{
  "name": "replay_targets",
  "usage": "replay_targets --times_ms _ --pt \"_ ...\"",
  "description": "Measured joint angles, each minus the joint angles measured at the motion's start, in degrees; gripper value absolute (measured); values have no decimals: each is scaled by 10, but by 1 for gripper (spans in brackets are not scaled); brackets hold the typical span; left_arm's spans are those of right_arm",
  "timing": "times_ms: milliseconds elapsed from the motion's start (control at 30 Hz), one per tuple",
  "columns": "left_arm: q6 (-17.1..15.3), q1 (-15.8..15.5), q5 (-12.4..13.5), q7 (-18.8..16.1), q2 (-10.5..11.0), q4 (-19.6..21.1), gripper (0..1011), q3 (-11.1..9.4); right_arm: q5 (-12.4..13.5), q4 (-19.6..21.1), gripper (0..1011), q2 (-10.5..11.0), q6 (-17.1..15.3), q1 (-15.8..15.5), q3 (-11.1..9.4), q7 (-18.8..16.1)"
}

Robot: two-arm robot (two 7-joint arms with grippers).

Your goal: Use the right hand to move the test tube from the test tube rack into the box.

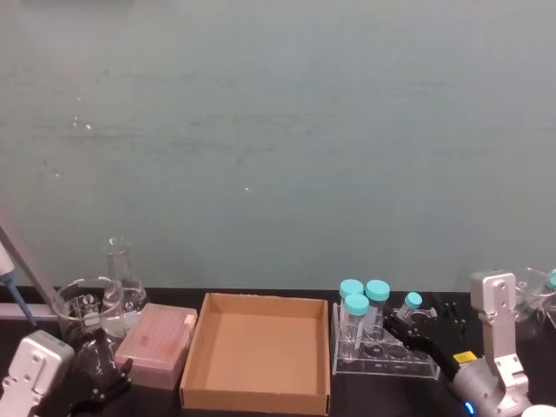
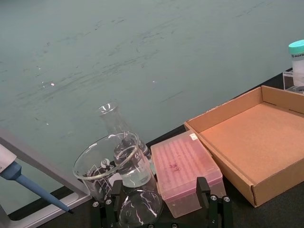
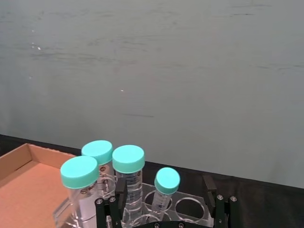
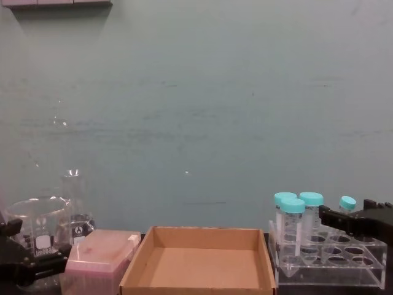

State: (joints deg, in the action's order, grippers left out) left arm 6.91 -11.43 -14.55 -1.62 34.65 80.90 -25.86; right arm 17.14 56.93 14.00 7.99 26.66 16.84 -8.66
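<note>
Slim test tube (image 3: 164, 197) stood upright in test tube rack (image 1: 382, 363), beside box (image 1: 261, 347). Right hand (image 1: 407, 328) jaws spread, flanking tube, not gripping. Probably light, slick plastic; grasp below cap. Left gripper (image 1: 104, 384) parked, jaws apart.

My right gripper (image 3: 163, 190) is spread wide, and the test tube (image 3: 167, 180) stands in the gap between my fingers. Just beside it, on the box side, three wide tubes (image 3: 128, 164) stand tall in the test tube rack (image 4: 344, 273). They block the straight way across to the box (image 1: 261, 347). Above the caps the air is free. The box has low walls and a bare floor, so there is lots of room inside. The pink box (image 1: 156, 347) sits just past it.
</note>
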Motion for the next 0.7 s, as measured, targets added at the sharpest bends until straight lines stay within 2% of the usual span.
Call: replay_targets --times_ms 367,700 --pt "0 0 0 0 0 0 1000 0 -16 -11 1000 -10 0 4 -14 9" --pt "0 0 0 0 0 0 1000 0 -28 -32 1000 -19 4 18 -22 -5"
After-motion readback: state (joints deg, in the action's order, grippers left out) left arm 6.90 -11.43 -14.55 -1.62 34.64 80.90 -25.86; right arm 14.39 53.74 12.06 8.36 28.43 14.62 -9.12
